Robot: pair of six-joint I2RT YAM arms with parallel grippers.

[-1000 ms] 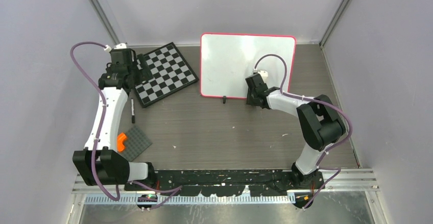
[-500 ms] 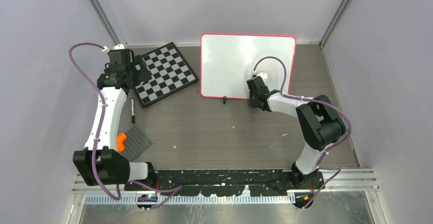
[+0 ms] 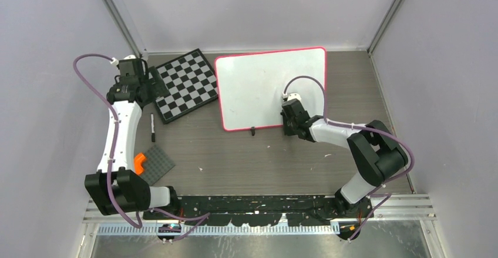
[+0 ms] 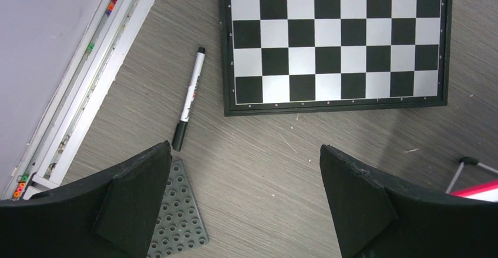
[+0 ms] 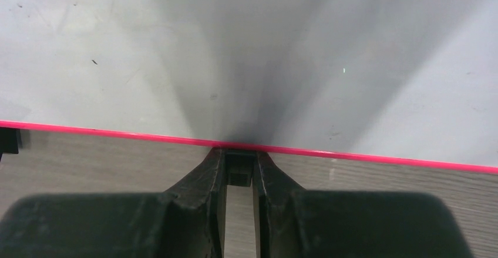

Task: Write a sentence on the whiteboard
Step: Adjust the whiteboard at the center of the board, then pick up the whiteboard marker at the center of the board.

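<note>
The whiteboard [image 3: 258, 87] stands tilted back on the table, glossy white with a pink-red frame, and it is blank; no sentence shows. My right gripper [image 3: 289, 130] is at its near edge, shut on one small black foot [image 5: 239, 167] under the frame. In the right wrist view the white board [image 5: 235, 52] fills the upper half. The other foot [image 3: 253, 131] is free. My left gripper [image 3: 157, 83] is open and empty above the chessboard's left corner. A black-and-white marker [image 3: 152, 127] lies on the table by it and shows in the left wrist view [image 4: 191, 96].
A checkered chessboard [image 3: 188, 87] lies left of the whiteboard, almost touching it. A grey studded plate [image 3: 155, 164] with an orange piece [image 3: 139, 163] sits near the left arm. Walls close in at the back and on both sides.
The whiteboard has slid left and toward me and turned slightly, with my right gripper holding its foot. My left gripper has shifted a little left.
</note>
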